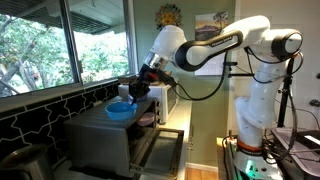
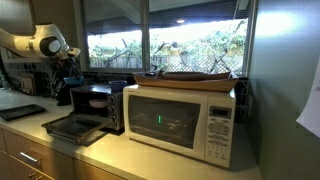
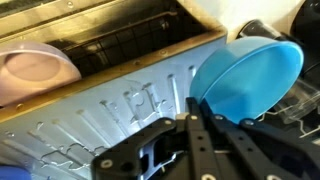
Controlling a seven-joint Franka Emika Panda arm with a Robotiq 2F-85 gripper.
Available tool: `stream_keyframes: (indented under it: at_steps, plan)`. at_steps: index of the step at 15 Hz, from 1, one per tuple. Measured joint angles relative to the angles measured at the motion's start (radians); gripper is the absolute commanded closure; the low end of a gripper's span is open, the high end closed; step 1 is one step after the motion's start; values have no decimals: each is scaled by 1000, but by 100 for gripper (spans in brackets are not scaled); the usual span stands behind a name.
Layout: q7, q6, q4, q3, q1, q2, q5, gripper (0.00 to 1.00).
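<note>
My gripper (image 3: 192,106) is shut on the rim of a blue bowl (image 3: 250,75) and holds it tilted just above the ribbed metal top of a toaster oven (image 3: 110,105). In an exterior view the blue bowl (image 1: 120,111) hangs below the gripper (image 1: 137,92), over the toaster oven (image 1: 105,140) by the window. A pale pink bowl (image 3: 35,72) sits at the left of the wrist view, beyond the oven's top edge. In an exterior view the arm (image 2: 45,44) reaches down over the toaster oven (image 2: 95,105); the bowl is hard to make out there.
A white microwave (image 2: 180,120) stands next to the toaster oven on the counter and also shows in an exterior view (image 1: 166,100). The toaster oven's door (image 2: 72,127) lies open and flat in front. Windows (image 1: 60,45) run behind the counter. A dark wire rack (image 3: 300,105) lies left of the blue bowl.
</note>
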Motion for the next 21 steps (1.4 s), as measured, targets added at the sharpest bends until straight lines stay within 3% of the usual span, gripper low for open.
stream_keyframes:
  at_steps: [4,9,16,21]
  plan:
    - [-197,13,-104,-28,70,-75,139,99]
    - [-247,-60,-209,-30,83,-133,165,99]
    - [-147,-76,-309,-12,34,-166,161,99]
    - [-2,41,-351,9,-10,-166,162,99]
